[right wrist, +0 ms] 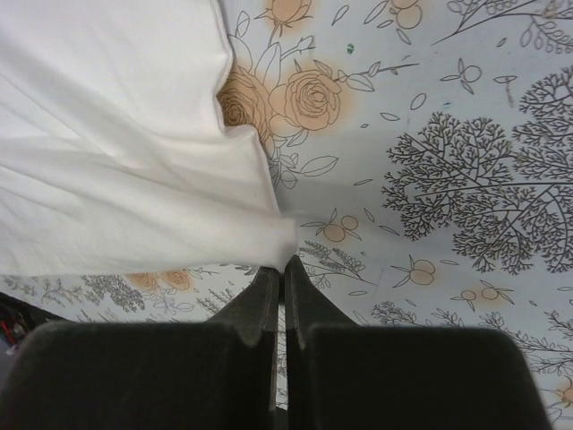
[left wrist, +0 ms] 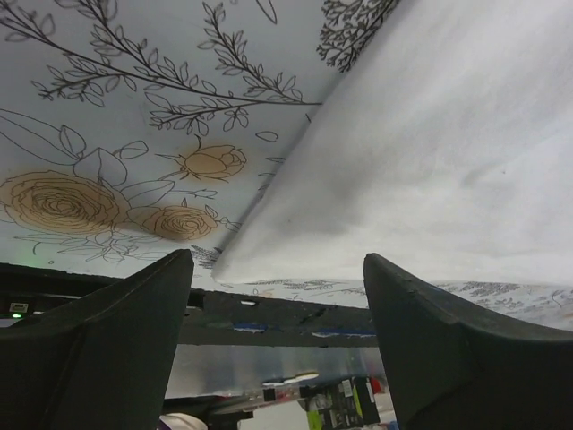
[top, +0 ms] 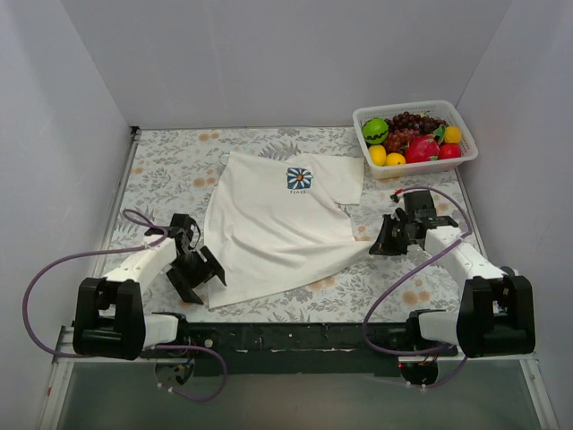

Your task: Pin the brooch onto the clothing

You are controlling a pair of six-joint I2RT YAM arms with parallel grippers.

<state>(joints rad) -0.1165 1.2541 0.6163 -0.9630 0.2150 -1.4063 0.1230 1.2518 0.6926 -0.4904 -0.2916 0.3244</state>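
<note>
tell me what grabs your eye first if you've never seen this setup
The white T-shirt spread across the middle of the flowered mat, its blue-square daisy print facing up, draws the eye first. Next is the white basket of bright fruit in the far right corner. The right gripper is shut on the shirt's near right corner, while the left gripper stands open at its near left corner.

The T-shirt (top: 277,233) is soft white cloth, matt, with small wrinkles. The table mat (top: 170,170) under it looks smooth and flat, with printed flowers and no shine. The basket (top: 428,168) is white plastic, and the fruit (top: 421,148) in it looks shiny. The left gripper (left wrist: 277,260) is dull black plastic, a bit grainy. The cables (top: 27,300) are smooth and purple.
</note>
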